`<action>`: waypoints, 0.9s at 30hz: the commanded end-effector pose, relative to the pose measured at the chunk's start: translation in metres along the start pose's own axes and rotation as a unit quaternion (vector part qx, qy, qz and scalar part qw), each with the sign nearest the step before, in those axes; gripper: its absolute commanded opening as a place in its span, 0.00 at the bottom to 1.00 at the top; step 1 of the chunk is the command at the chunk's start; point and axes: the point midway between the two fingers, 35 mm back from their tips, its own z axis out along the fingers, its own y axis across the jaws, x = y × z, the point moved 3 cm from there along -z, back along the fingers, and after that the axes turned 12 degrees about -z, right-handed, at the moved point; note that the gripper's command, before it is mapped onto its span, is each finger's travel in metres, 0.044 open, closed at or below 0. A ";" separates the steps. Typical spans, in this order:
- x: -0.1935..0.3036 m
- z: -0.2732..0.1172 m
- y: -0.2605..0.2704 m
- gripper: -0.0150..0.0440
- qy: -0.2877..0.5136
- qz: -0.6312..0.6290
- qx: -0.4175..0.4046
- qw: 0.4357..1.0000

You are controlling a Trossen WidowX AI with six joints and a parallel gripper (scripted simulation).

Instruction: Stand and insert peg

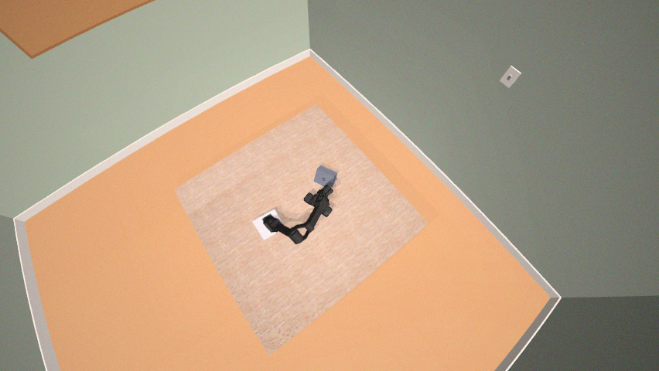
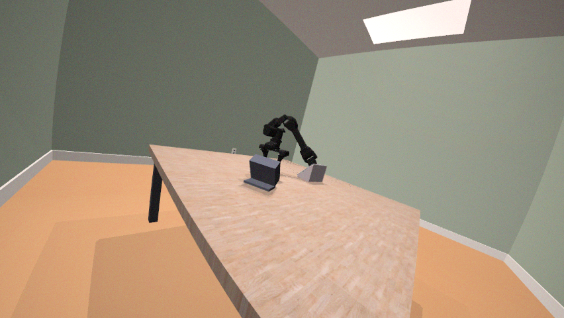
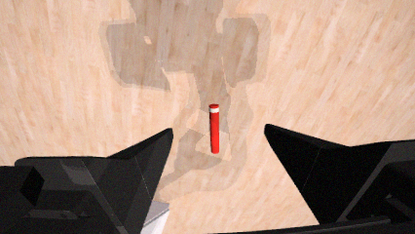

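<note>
With the jaws (image 1: 326, 189) (image 2: 273, 158) wide open and empty, align on the red peg (image 3: 214, 131), lying between the surface's (image 1: 221, 184) (image 2: 315, 220) far edge and the arm's base; grip mid-shaft: it is probably light, rigid and prone to rolling.

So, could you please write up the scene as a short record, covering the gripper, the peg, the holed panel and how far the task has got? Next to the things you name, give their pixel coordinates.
gripper: black parallel-jaw gripper (image 1: 326, 189) (image 2: 273, 158) (image 3: 218, 130), open, holding nothing
peg: red cylindrical peg with a white band near one end (image 3: 214, 133), lying on the table, between the open fingers in the wrist view
panel: blue-grey sloped panel (image 1: 329, 172) (image 2: 265, 170), one round hole, no peg in it
progress: peg not stood up
</note>
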 end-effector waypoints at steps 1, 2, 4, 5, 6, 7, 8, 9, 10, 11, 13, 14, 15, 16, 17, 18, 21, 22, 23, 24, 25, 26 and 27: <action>0.001 0.010 0.001 1.00 0.006 -0.005 0.000 1.000; 0.001 0.011 0.001 1.00 0.006 -0.005 0.000 1.000; 0.001 0.015 0.001 1.00 0.006 -0.005 0.000 1.000; 0.001 0.016 0.001 1.00 0.006 -0.005 0.000 1.000; 0.001 0.018 0.001 1.00 0.006 -0.005 0.000 1.000; 0.001 0.019 0.001 1.00 0.006 -0.005 0.000 1.000; 0.001 0.021 0.001 1.00 0.006 -0.005 0.000 1.000; 0.001 0.023 0.001 1.00 0.006 -0.005 0.000 1.000; 0.001 0.024 0.001 1.00 0.006 -0.005 0.000 1.000; 0.001 0.026 0.001 1.00 0.006 -0.005 0.000 1.000; 0.001 0.029 0.001 1.00 0.006 -0.005 0.000 1.000; 0.001 0.031 0.001 1.00 0.006 -0.005 0.000 1.000; 0.001 0.032 0.001 1.00 0.006 -0.005 0.000 1.000; 0.001 0.034 0.001 1.00 0.006 -0.005 0.000 1.000; 0.001 0.035 0.001 1.00 0.006 -0.005 0.000 1.000; 0.001 0.037 0.001 1.00 0.006 -0.005 0.000 1.000; 0.002 0.042 0.001 1.00 0.006 -0.005 0.001 1.000; 0.002 0.043 0.001 1.00 0.006 -0.005 0.001 1.000; 0.002 0.045 0.001 1.00 0.006 -0.005 0.001 1.000; 0.002 0.047 0.001 1.00 0.006 -0.005 0.001 1.000; 0.002 0.048 0.001 1.00 0.006 -0.005 0.001 1.000; 0.002 0.050 0.001 1.00 0.007 -0.005 0.001 1.000; 0.002 0.051 0.001 1.00 0.007 -0.005 0.001 1.000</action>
